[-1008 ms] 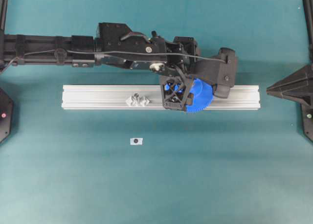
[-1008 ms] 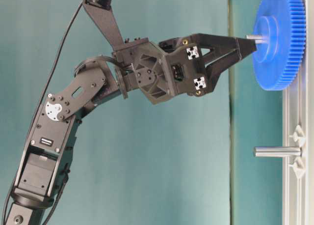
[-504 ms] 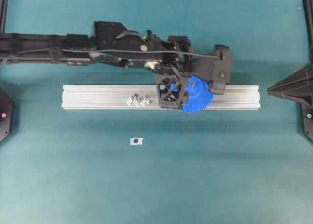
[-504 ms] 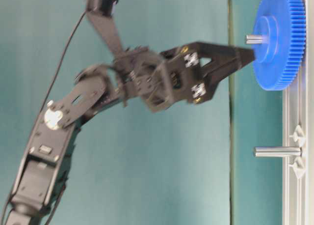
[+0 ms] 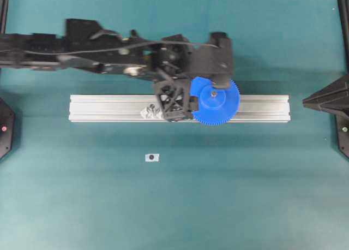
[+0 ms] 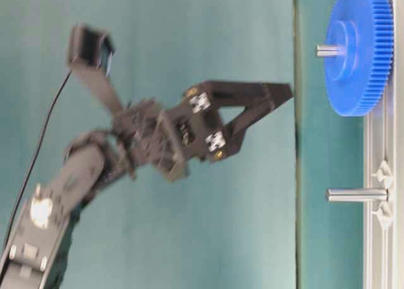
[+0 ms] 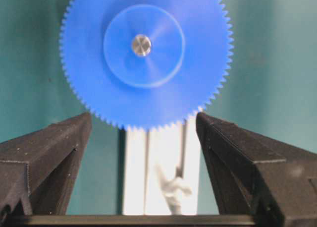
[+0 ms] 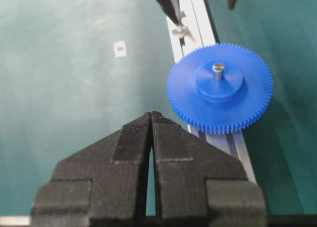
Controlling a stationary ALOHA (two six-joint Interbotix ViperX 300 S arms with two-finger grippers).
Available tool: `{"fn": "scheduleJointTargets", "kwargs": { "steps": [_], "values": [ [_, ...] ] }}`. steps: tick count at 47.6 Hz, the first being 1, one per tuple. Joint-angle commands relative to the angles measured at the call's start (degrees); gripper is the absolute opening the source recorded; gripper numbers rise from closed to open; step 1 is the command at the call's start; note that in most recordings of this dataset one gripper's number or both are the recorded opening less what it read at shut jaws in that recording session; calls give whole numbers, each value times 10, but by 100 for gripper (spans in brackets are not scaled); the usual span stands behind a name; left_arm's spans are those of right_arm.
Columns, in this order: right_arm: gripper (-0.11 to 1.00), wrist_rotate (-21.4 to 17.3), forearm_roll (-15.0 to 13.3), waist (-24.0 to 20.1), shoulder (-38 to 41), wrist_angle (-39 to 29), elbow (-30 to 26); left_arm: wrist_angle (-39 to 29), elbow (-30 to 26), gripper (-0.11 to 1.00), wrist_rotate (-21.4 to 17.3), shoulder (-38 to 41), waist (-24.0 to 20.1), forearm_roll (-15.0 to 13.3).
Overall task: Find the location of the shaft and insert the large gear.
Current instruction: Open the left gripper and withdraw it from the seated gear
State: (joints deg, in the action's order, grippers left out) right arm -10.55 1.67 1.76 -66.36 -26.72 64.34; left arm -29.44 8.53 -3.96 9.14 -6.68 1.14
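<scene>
Large gear (image 5: 215, 101) sits threaded on the shaft (image 6: 328, 50), centre-right on the rail (image 5: 109, 108). Left gripper (image 6: 284, 94) gapes wide, empty — it should retreat straight, clear of the teeth. Right gripper (image 8: 151, 133) closed, empty.

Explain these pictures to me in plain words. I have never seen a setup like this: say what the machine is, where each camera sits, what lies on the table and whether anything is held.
This is a two-armed robot on a teal table. One picture looks straight down, one looks from table height and is turned sideways, and two come from cameras on the wrists.

An aluminium rail lies on the table. The large gear sits on the shaft, whose tip pokes through the hub. A second bare pin stands further along the rail. A small white tag lies apart.

The left gripper is open, its fingers clear of the gear. The right gripper is shut. Nothing is held.
</scene>
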Motion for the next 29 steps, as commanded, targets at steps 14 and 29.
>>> {"fn": "scheduleJointTargets", "kwargs": {
  "steps": [14,29],
  "values": [
    [5,-6,-1,2,3,3,-6,111,113,85,56,-128,5,2],
    [5,-5,-2,20,2,4,-4,118,142,85,73,-161,13,2]
  ]
}}
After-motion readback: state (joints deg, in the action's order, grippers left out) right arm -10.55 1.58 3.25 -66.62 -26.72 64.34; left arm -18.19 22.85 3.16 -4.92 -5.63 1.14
